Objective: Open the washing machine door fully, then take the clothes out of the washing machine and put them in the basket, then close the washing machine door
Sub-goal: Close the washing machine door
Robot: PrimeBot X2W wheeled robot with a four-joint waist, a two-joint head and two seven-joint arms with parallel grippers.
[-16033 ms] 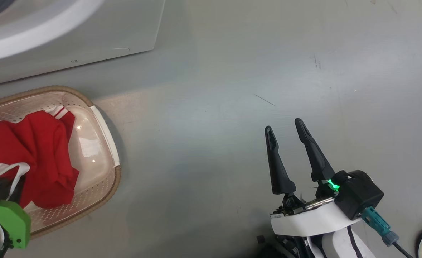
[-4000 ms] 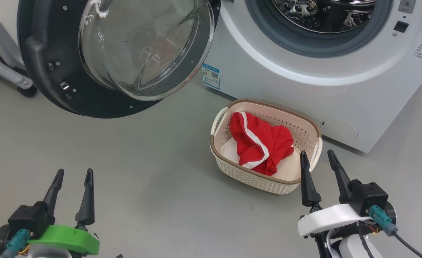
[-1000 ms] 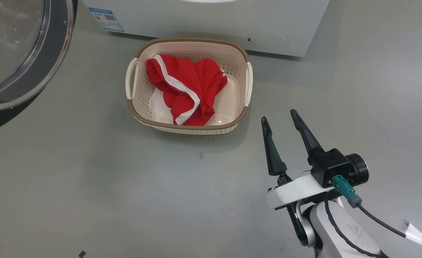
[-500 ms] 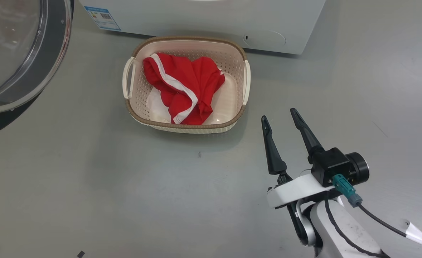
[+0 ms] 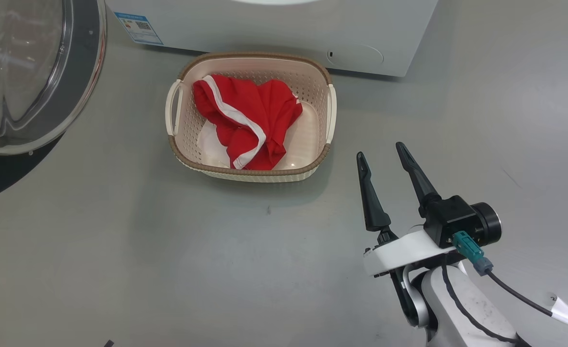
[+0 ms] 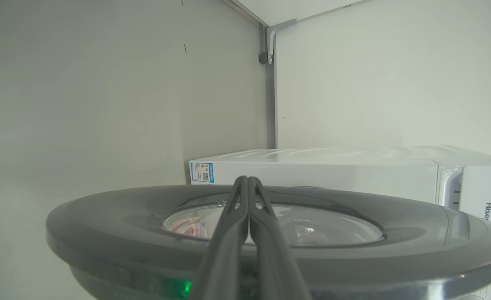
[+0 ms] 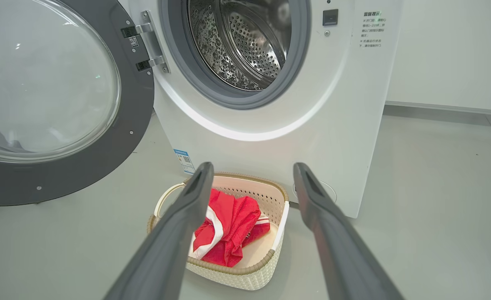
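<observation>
Head view: right gripper (image 5: pixel 379 149) sits lower right, fingers spread wide, nothing between them, over bare grey floor (image 5: pixel 120 250). It is right of and below the basket (image 5: pixel 183 126), clear of it. Basket sits upper centre on the floor, just in front of the washing machine (image 5: pixel 274 24), whose white front runs along the top edge, blue label (image 5: pixel 139 21) at its upper left. The clothes (image 5: pixel 245 120) are heaped inside the basket: red fabric with a white stripe, a white piece under it at the lower left of the basket. The washing machine door (image 5: pixel 84 48) stands swung open at upper left, black rim and clear glass bowl.

Right wrist view: steel drum (image 7: pixel 245 41) at top centre, bare perforated metal showing, door open at left.

Left wrist view: left gripper (image 6: pixel 246 179) at bottom centre, fingers pressed together, holding nothing, lying across the door's dark outer rim; cannot tell whether they touch it.
</observation>
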